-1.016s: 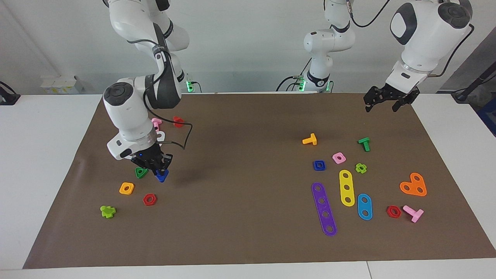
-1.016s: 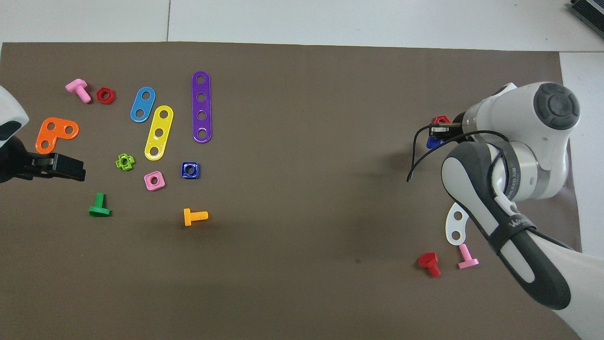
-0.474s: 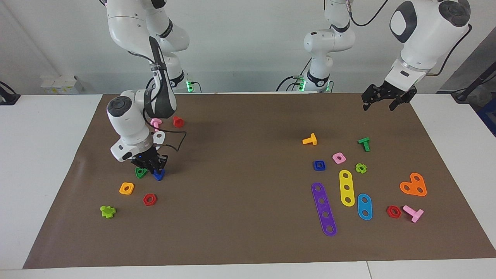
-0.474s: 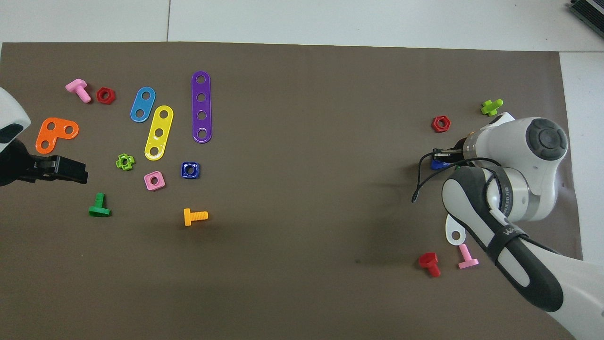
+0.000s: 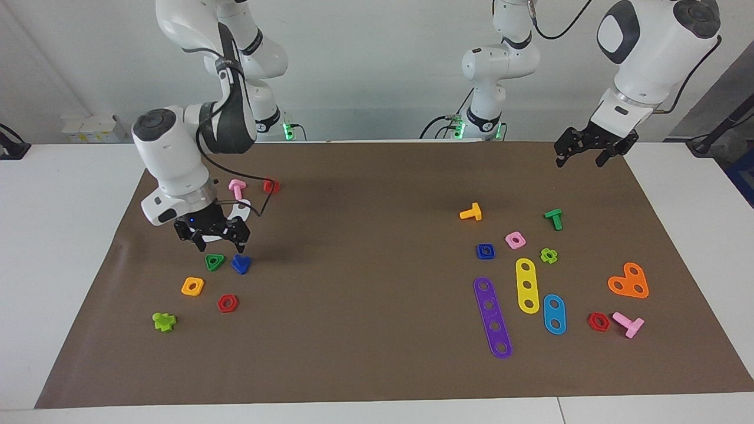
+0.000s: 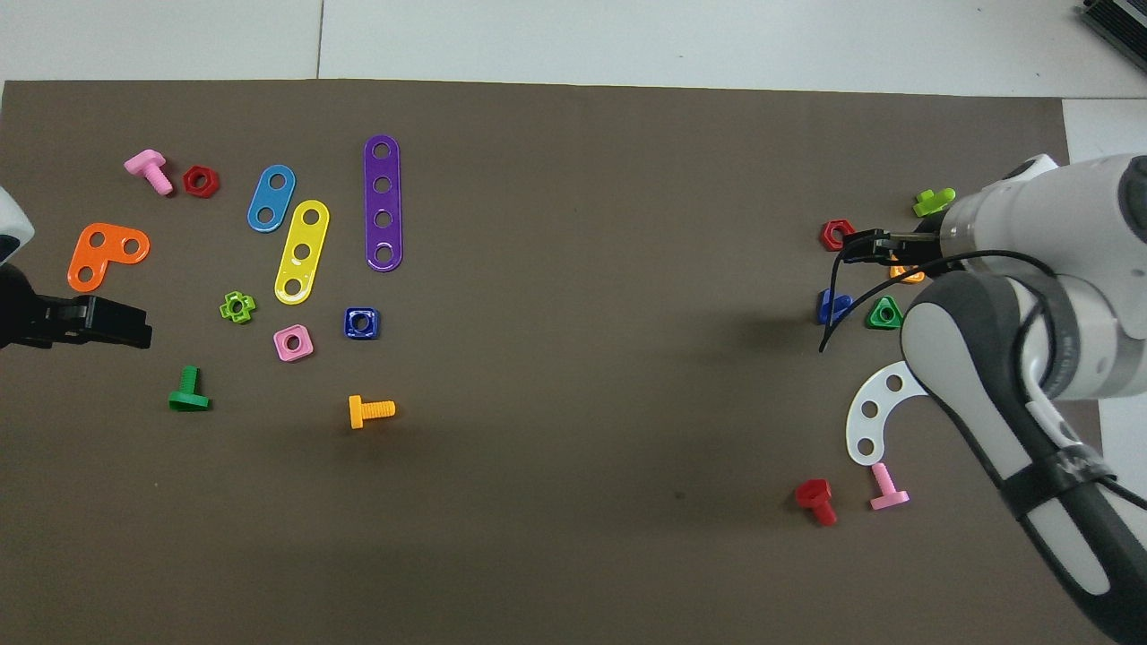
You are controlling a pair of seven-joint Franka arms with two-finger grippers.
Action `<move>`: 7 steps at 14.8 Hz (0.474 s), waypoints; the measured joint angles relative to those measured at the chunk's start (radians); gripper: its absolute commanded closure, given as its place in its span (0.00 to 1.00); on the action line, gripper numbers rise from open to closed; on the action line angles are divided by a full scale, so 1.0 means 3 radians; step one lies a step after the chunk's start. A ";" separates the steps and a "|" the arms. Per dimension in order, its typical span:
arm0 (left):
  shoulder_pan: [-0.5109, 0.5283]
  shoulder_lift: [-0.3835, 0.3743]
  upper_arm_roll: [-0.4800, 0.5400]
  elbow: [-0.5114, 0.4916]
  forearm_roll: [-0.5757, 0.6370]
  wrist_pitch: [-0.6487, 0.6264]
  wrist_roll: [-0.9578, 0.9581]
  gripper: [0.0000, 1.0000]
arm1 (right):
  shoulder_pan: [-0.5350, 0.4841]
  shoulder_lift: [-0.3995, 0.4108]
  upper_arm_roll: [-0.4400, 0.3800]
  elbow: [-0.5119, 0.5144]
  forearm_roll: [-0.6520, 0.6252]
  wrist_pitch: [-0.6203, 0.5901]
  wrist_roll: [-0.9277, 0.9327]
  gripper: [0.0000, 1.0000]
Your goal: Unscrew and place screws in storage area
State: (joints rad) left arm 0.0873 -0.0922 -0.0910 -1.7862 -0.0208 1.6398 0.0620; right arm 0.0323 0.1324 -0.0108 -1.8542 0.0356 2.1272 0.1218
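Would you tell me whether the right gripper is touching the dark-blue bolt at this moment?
Apart. The facing view shows the right gripper open and raised, with bare mat between it and the dark-blue bolt.

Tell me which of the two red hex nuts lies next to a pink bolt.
The red hex nut at the left arm's end, beside the pink bolt. The other red nut sits by an orange nut.

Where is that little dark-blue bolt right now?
The dark-blue bolt lies on the brown mat toward the right arm's end, beside the green triangular nut.

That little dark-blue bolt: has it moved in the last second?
Yes. The dark-blue bolt was let go and dropped slightly to the mat beside the green triangular nut.
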 measured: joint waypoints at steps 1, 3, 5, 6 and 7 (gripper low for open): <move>0.0000 0.0000 0.0000 0.0000 0.0000 0.0000 0.0000 0.00 | -0.0005 -0.0064 -0.0013 0.0159 -0.0008 -0.0268 0.0000 0.00; 0.0000 0.0000 0.0000 0.0000 0.0000 0.0000 0.0000 0.00 | -0.0016 -0.0174 -0.0041 0.0456 -0.0044 -0.0804 0.0000 0.00; 0.0000 0.0000 0.0000 0.0000 0.0000 0.0000 0.0000 0.00 | -0.0054 -0.0255 -0.0048 0.0695 -0.0086 -0.1187 0.0000 0.00; 0.0000 0.0000 0.0000 0.0000 0.0000 0.0000 0.0000 0.00 | -0.0072 -0.0291 -0.0050 0.0772 -0.0098 -0.1300 0.0000 0.00; 0.0000 0.0000 0.0000 0.0000 0.0000 0.0000 0.0000 0.00 | -0.0093 -0.0328 -0.0052 0.0826 -0.0101 -0.1389 0.0000 0.00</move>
State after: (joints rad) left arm 0.0873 -0.0923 -0.0910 -1.7863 -0.0208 1.6398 0.0620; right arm 0.0043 0.0340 -0.0262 -1.6065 0.0053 1.7104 0.1218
